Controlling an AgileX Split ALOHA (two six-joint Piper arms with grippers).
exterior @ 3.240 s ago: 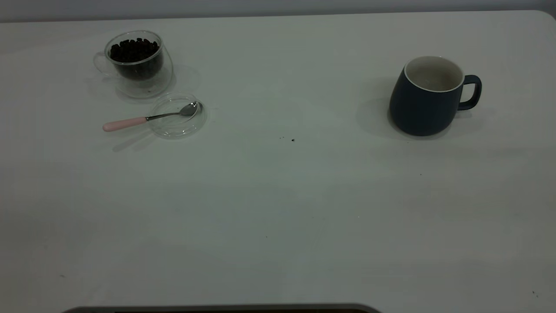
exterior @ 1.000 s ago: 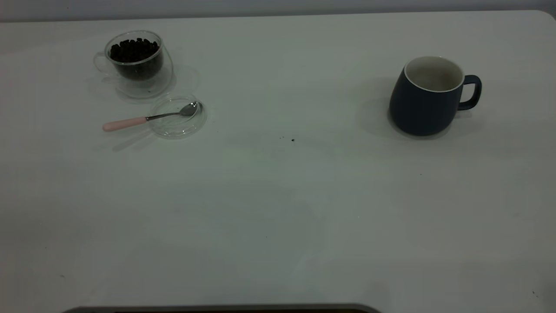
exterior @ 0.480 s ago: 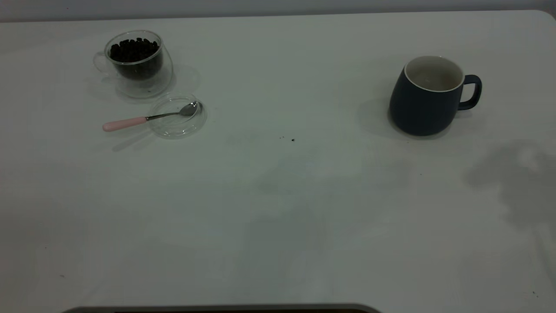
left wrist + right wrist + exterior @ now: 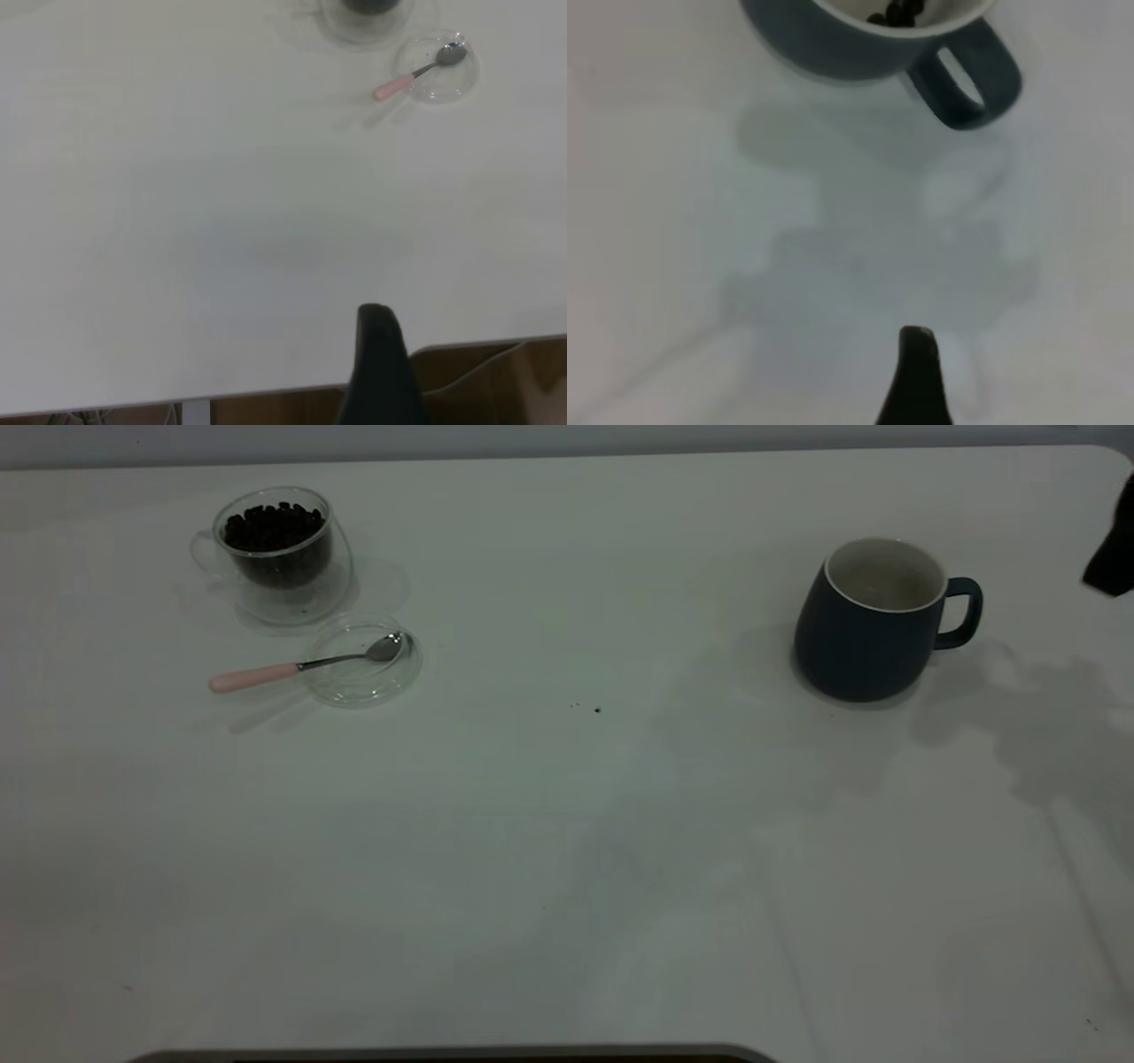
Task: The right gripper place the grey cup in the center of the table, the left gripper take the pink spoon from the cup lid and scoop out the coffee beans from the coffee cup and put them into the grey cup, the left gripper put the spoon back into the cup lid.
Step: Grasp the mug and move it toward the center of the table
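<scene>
In the exterior view, the coffee cup (image 4: 276,553) stands on the table (image 4: 567,850) at the upper left of the frame, with the coffee beans (image 4: 273,524) inside it. Just below and to its right lies the cup lid (image 4: 363,662); the pink spoon (image 4: 306,664) rests with its bowl in the lid and its handle sticking out leftward past the rim. The grey cup (image 4: 873,620) stands well apart at the upper right, handle pointing right. The right gripper (image 4: 1114,549) shows at the frame's right edge, beyond that handle
</scene>
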